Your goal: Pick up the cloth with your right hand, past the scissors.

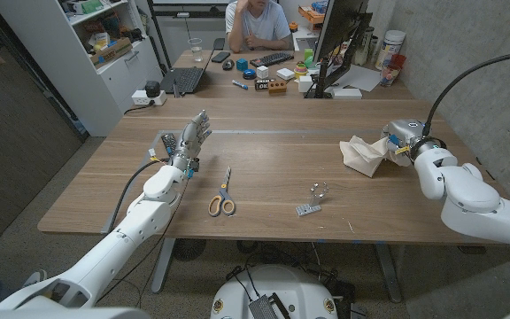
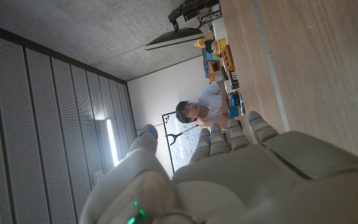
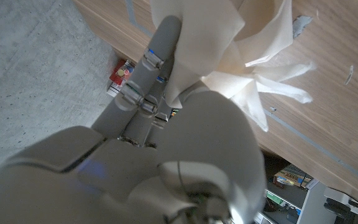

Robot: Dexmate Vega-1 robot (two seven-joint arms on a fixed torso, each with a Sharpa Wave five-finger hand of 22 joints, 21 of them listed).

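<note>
Scissors (image 1: pixel 222 200) lie nearest on the table (image 1: pixel 264 159), beside a small packet (image 1: pixel 307 210) and what may be a clear cup (image 1: pixel 319 189). Farther left, the left hand (image 1: pixel 190 142) stands with fingers spread, holding nothing. Far right, the right hand (image 1: pixel 403 137) grips the cloth (image 1: pixel 363 152), bunched between its fingers (image 3: pixel 160 50).

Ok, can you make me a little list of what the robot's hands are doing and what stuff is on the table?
right hand: grips the cloth, bunched up at the table's right side
left hand: holds nothing, fingers apart, over the table
scissors: lie near the front edge, between the hands, untouched
small items: a clear little thing and a flat grey piece right of the scissors
behind: a person sitting at a desk
</note>
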